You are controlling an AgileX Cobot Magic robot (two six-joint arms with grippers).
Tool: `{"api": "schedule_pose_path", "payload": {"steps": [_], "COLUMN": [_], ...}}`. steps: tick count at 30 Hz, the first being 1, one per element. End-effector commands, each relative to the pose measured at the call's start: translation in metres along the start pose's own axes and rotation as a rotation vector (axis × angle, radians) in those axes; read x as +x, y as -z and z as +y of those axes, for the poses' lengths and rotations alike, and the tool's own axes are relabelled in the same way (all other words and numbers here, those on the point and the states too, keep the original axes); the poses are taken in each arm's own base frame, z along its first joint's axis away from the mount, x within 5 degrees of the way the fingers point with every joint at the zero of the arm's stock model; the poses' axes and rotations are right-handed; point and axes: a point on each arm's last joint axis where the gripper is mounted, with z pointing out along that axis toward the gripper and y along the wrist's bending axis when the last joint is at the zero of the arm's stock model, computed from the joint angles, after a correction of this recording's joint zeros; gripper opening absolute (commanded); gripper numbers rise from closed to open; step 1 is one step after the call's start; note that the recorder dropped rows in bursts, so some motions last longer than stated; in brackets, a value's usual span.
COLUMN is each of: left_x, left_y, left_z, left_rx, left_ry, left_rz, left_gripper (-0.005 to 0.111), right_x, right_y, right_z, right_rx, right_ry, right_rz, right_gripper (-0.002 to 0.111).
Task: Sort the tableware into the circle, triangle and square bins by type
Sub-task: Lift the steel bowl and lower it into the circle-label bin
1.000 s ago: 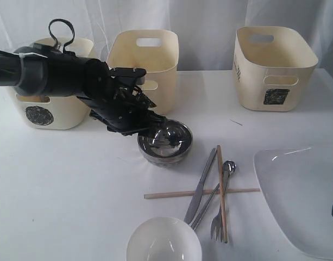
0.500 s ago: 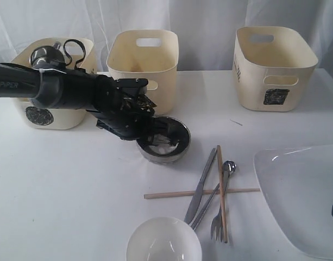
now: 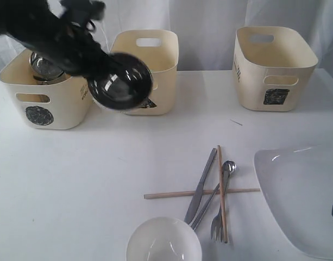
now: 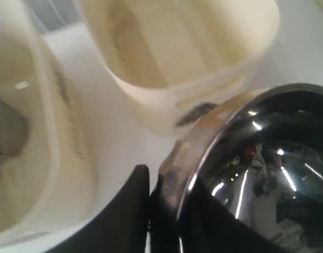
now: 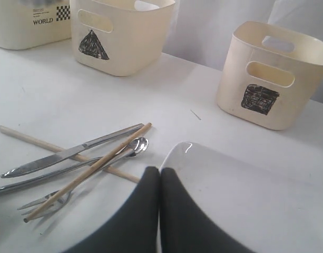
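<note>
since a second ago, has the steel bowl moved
Yes. The steel bowl is off the table, up and left, now against the triangle tub front, near the circle tub.

Exterior high, frontal — wrists close (sharing triangle tub (image 5: 129,42)).

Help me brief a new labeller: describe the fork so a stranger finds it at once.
On the white table, look between the big white plate and the white bowl for the crossed steel cutlery and chopsticks. The fork lies at the pile's end nearest the camera, beside one chopstick's tip. Unlike the knife and spoon, it ends in tines.
</note>
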Motion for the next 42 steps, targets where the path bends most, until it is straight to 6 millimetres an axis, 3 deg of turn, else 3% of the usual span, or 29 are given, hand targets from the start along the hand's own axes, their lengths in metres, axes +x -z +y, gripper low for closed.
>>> {"api": "schedule_pose_path", "payload": {"steps": [1,5,8,10,28,33,35,40,42], "left_x": [-0.025,-0.019,-0.007,-0.003,0.022,0.028,0.028,0.026,0.026], "left_y": [0.063,0.044,0.014,0.003,-0.069,-0.079,-0.079,-0.068,-0.063], "left_z": [0.063,0.119,0.144,0.15,0.162,0.163,0.163,0.161,0.16], "left_rx": [-0.147,-0.262,-0.298,-0.303,-0.3,-0.297,-0.297,-0.292,-0.29], "left_ry": [0.055,0.136,0.164,0.169,0.08,0.071,0.071,0.109,0.124], "left_rz": [-0.26,-0.246,-0.22,-0.218,-0.18,-0.164,-0.164,-0.135,-0.11], "left_gripper": [0.0,0.0,0.0,0.0,0.0,0.0,0.005,0.04,0.049], "right_x": [-0.001,-0.001,-0.001,-0.001,-0.001,-0.001,-0.001,-0.001,-0.001], "right_y": [0.0,0.0,0.0,0.0,0.0,0.0,0.0,0.0,0.0], "right_z": [0.0,0.0,0.0,0.0,0.0,0.0,0.0,0.0,0.0], "right_rx": [-0.004,-0.004,-0.004,-0.004,-0.004,-0.004,-0.004,-0.004,-0.004], "right_ry": [0.002,0.002,0.002,0.002,0.002,0.002,0.002,0.002,0.002], "right_rz": [-0.016,-0.016,-0.016,-0.016,-0.016,-0.016,-0.016,-0.016,-0.016], "right_gripper": [0.0,0.0,0.0,0.0,0.0,0.0,0.0,0.0,0.0]}}
